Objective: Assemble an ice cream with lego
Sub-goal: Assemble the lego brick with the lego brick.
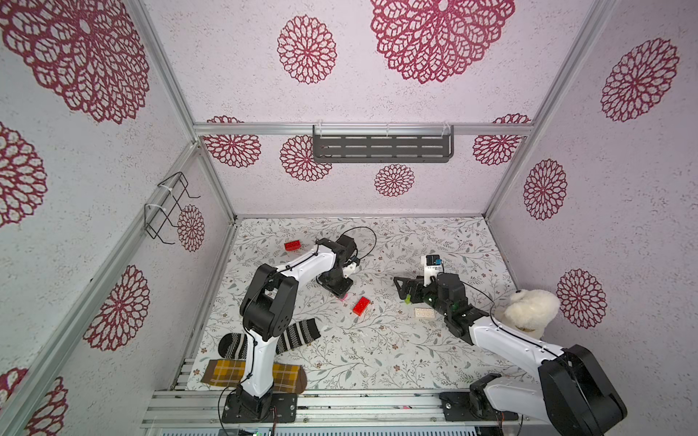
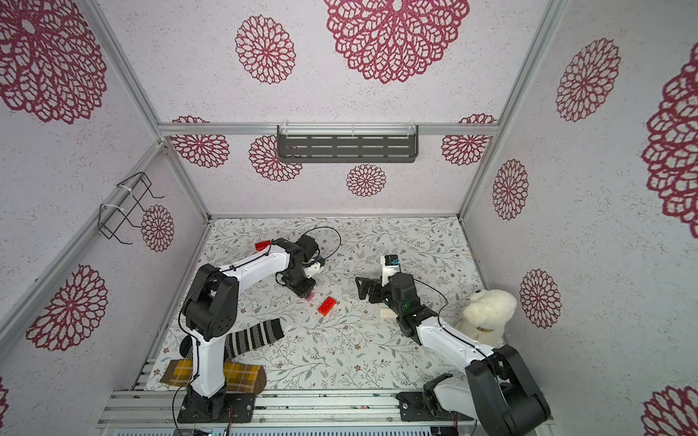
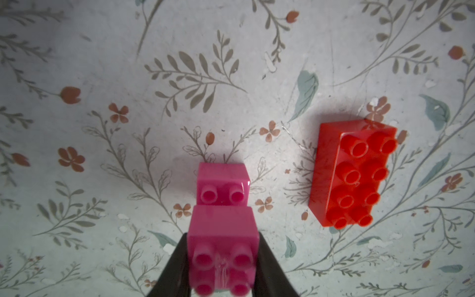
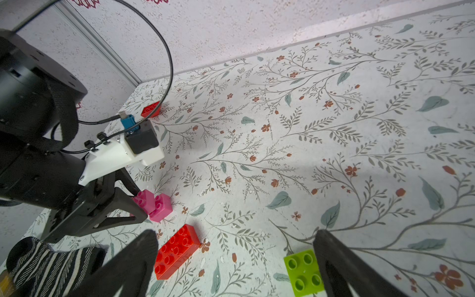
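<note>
— Any writing you can read?

— No. Whatever is moulded on the stud tops is too small or too blurred to make out.

— Where are the bricks?

— The left gripper (image 3: 222, 235) is clamped on one pink brick (image 3: 222, 246) near the middle of the bench (image 1: 377, 358). The second pink brick (image 3: 222, 183) stands on the bench touching it, but I cannot tell whether the two are pressed together. In both top views the gripper hides all but a sliver of pink.

— And the red ones?

— A red brick (image 3: 353, 172) lies studs up just beside the pink pair. The other red brick (image 1: 292, 246) sits toward the bench's far left corner, and in a top view it is half behind the left arm.

— And on the right side?

— The right gripper (image 4: 235, 232) stands wide open and holds nothing, between the bench's middle and its right edge. The lime-green brick (image 4: 303, 273) lies just beside one finger, which covers part of it, and the frame edge cuts it off too. The white brick (image 1: 425, 313) is partly under the right arm.

— Anything else?

— A striped sock (image 1: 298, 334) and a plaid sock (image 1: 226, 372) lie by the front left corner, both crossed by the left arm. A white plush toy (image 1: 532, 307) sits at the right edge.
</note>
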`<state>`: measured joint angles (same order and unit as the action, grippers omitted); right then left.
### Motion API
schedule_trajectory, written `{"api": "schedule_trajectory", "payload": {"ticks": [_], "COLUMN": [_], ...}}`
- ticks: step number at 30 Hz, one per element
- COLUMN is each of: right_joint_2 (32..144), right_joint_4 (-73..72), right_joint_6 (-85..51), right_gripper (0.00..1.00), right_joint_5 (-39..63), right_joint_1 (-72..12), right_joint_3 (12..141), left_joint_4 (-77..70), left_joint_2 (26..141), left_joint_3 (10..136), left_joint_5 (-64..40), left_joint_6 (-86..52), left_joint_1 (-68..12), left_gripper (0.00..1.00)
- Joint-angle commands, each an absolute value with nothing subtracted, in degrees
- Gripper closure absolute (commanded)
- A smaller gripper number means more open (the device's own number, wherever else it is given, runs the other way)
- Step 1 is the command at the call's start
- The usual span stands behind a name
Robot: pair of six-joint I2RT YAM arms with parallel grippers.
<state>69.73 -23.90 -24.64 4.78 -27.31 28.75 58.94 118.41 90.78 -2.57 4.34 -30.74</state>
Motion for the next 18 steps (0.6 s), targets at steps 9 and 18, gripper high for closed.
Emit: {"api": "schedule_trajectory", "payload": {"ticks": [9,18], "right_joint_2": [69.8,69.8], "right_joint_4": [-24.3,-24.3], "right_joint_6": [-24.8,-24.8], "right_gripper": [0.01,0.01], "right_joint_5": [5.4,5.4], "right_joint_1": [-27.4,-27.4], "right_joint_3": [31.0,31.1], "left_joint_4": [58.4,58.6], "left_joint_2": [118.0,119.5], "left_joint_3": [91.1,91.8], "left_joint_5": [-4.1,-3.4], "left_joint_6": [4.7,4.6], "left_joint_1": [-30.3,-30.1], "left_gripper": [1.00,1.00]}}
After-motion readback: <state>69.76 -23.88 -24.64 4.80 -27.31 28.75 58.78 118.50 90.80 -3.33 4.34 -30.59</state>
